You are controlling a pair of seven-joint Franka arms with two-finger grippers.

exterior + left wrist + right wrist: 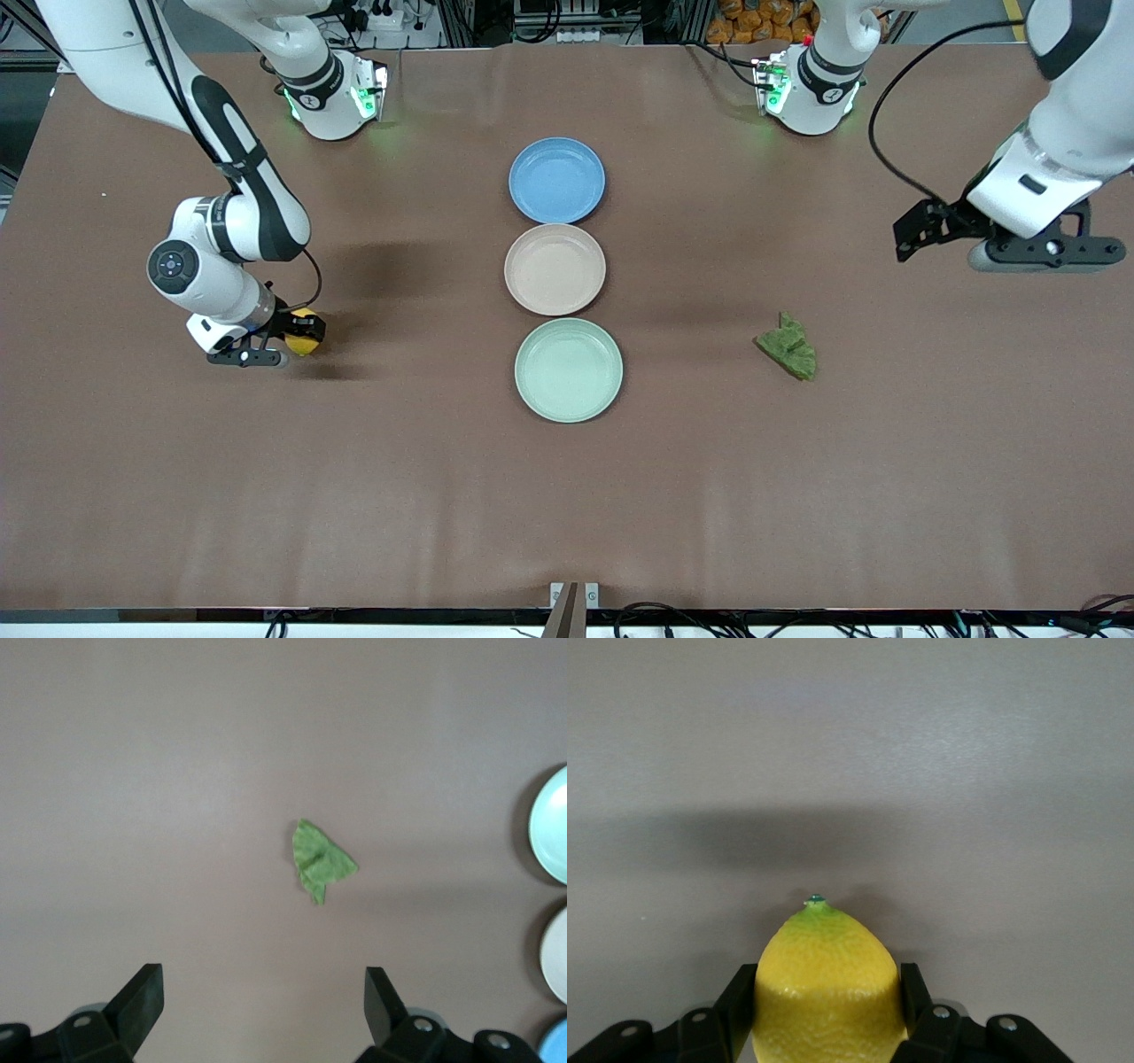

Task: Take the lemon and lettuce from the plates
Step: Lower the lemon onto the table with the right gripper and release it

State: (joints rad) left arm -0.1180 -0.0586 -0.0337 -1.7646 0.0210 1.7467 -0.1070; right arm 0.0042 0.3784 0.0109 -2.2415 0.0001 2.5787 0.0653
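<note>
My right gripper [297, 337] is shut on the yellow lemon [305, 344], low over the bare table toward the right arm's end. In the right wrist view the lemon [827, 974] fills the gap between the fingers [741, 997]. The dark green lettuce [787, 347] lies on the bare table toward the left arm's end, beside the mint plate [568, 369]. My left gripper [917, 232] is open and empty, high over the table at the left arm's end. Its wrist view shows the lettuce [321, 859] well ahead of the gripper [263, 981]. The beige-pink plate [555, 268] and the mint plate are empty.
An empty blue plate [556, 180] stands farther from the front camera than the beige-pink plate, all three in one row at the table's middle. The left wrist view shows the rims of the mint plate [551, 824], the beige-pink plate [556, 955] and the blue plate [554, 1047].
</note>
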